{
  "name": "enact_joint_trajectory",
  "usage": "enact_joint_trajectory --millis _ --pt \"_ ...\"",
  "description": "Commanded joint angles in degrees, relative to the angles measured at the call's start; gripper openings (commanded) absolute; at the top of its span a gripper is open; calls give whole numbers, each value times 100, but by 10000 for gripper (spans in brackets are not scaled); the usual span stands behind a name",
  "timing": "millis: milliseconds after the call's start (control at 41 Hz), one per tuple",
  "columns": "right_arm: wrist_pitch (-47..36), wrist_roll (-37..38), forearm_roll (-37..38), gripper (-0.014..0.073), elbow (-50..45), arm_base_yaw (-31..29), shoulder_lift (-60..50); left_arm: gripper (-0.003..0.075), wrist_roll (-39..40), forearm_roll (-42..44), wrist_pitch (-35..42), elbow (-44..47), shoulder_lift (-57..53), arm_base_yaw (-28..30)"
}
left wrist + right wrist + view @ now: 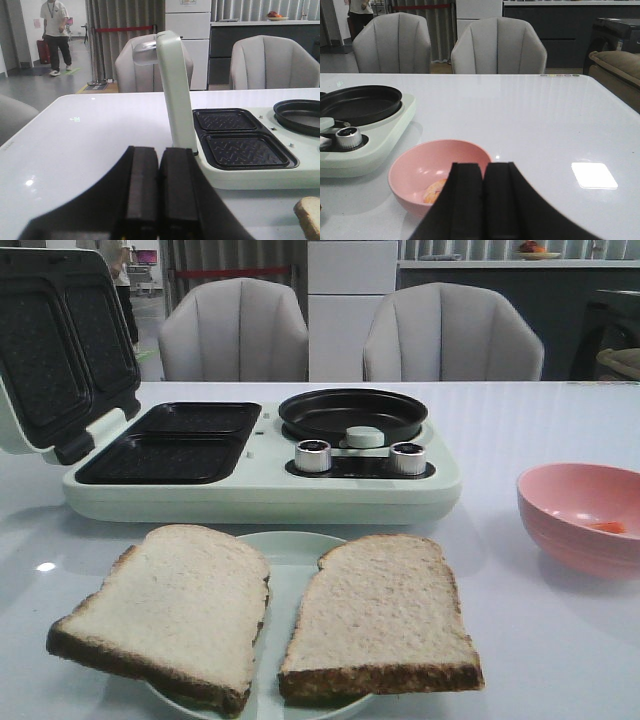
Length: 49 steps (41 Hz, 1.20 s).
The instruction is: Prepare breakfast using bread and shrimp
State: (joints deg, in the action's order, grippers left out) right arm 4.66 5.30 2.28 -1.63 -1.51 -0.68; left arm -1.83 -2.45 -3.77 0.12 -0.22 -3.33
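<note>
Two slices of bread lie side by side on a pale plate (290, 546) at the table's front: the left slice (170, 610) and the right slice (380, 615). A corner of bread (309, 215) shows in the left wrist view. An orange-pink shrimp (607, 527) lies in the pink bowl (582, 515) at the right, also seen as shrimp (434, 190) in the bowl (420, 170), partly hidden by fingers. My left gripper (159, 160) is shut, empty, near the cooker's lid. My right gripper (483, 172) is shut, empty, raised on the near side of the bowl. Neither arm appears in the front view.
A pale green breakfast cooker (262, 480) stands mid-table with its lid (60, 350) raised at the left, two black grill trays (170, 440), a round black pan (352, 413), two metal knobs (312, 455) and a pale green knob (364, 436). Two chairs (235, 330) stand behind.
</note>
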Motion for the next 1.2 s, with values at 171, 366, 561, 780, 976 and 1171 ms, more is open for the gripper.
enact_joint_trajectory --millis 171,366,561,780,976,1171 --pt "-524 -32 48 36 99 -2 -108 101 30 -32 505 172 -94 -31" --pt "-524 -32 48 36 99 -2 -108 102 30 -32 505 172 -94 -31" --pt "-524 -32 48 36 99 -2 -108 101 -41 136 611 172 -94 -31" --pt "-524 -32 48 36 99 -2 -108 101 -52 314 938 172 -94 -31" --pt "-896 -32 52 36 170 -2 -108 101 -52 15 1411 96 -94 -31" --pt "-367 -28 53 36 1316 -2 -34 101 -52 -39 954 -949 -74 -31"
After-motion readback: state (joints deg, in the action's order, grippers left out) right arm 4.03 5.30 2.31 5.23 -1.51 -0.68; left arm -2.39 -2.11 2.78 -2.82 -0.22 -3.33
